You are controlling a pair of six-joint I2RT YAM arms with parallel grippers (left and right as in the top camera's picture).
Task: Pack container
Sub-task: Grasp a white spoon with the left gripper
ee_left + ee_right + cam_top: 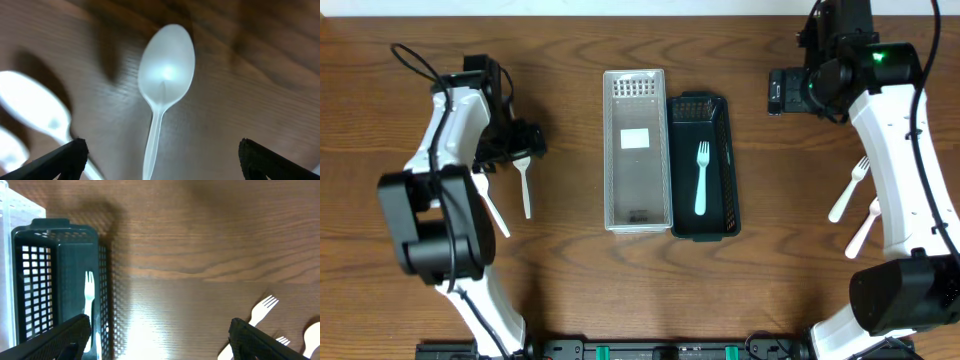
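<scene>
My left gripper (161, 162) hangs open over the spoon (165, 70), fingers wide of its handle. The blurred pieces (35, 105) at 9 o'clock may be more spoons. My right gripper (162, 340) is open above bare table (200, 245), with the basket (60, 230) edge and its fork (89, 300) at 9 o'clock and loose forks (260, 310) at 4.

Grained wooden counter (570, 290); glossy white plastic spoon (165, 80); dark green perforated plastic basket (720, 130); translucent whitish-grey plastic basket (638, 150); white plastic fork (701, 180).
</scene>
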